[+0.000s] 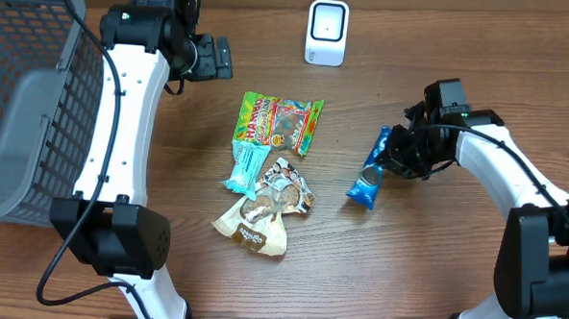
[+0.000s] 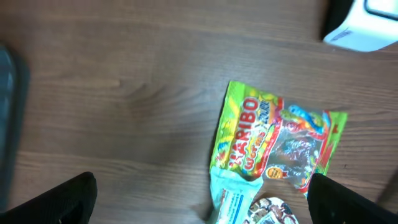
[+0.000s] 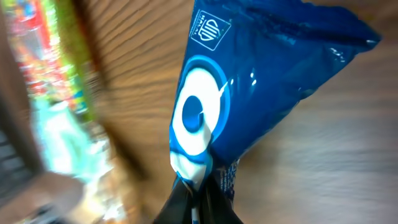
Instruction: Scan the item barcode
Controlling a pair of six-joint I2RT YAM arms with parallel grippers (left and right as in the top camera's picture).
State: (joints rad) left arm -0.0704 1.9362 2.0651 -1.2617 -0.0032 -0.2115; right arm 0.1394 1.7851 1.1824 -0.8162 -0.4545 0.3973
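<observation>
A blue snack packet [image 1: 369, 173] is pinched near its middle by my right gripper [image 1: 392, 160], right of the table's middle. In the right wrist view the shut fingers [image 3: 214, 202] clamp the packet [image 3: 249, 81] near its middle, and the rest stretches away over the wood. No barcode shows on the visible face. The white scanner [image 1: 327, 32] stands at the back centre, and its corner [image 2: 367, 28] shows in the left wrist view. My left gripper [image 1: 222, 58] hangs open at the back left, well above the table, holding nothing [image 2: 200, 186].
A Haribo bag [image 1: 278, 123] [image 2: 273, 134], a pale teal packet [image 1: 246, 167] [image 2: 233, 199] and brown-and-white snack bags [image 1: 263, 211] lie clustered mid-table. A grey wire basket [image 1: 27, 100] fills the left side.
</observation>
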